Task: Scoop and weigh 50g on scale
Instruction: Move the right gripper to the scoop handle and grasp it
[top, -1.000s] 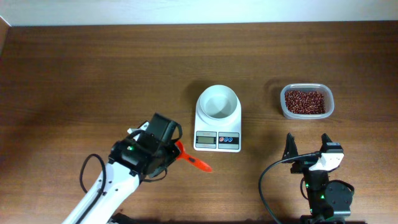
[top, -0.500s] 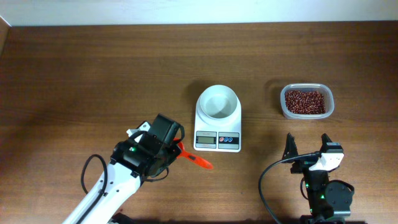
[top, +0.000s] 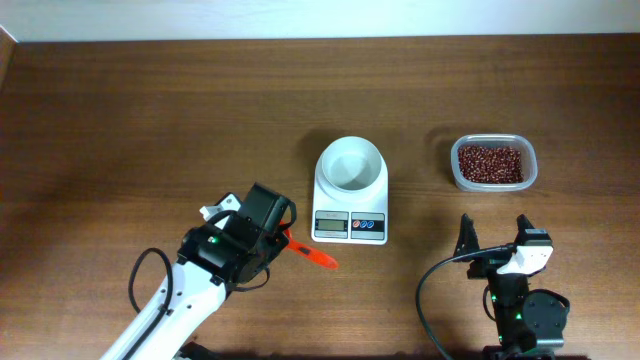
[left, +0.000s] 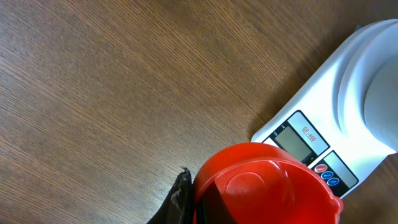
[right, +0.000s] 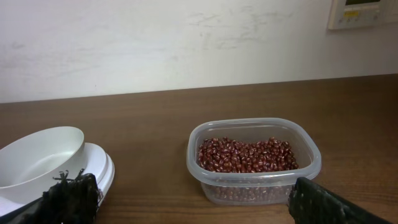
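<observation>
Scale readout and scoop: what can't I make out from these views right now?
- Grey display of the small white digital scale: reading too small overhead, slanted, illegible in left wrist view.
- Orange-red plastic scoop: cut off by left wrist view's bottom edge; overhead, left gripper covers where it is held.
- Right gripper: right wrist view's bottom edge cuts all but finger ends.

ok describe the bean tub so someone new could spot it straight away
On the brown wooden table, find the white scale near the middle. Just right of it, standing apart, sits the tub. It is clear, rectangular plastic holding dark red-brown beans, unlike the scale's round white bowl, which is empty.
</observation>
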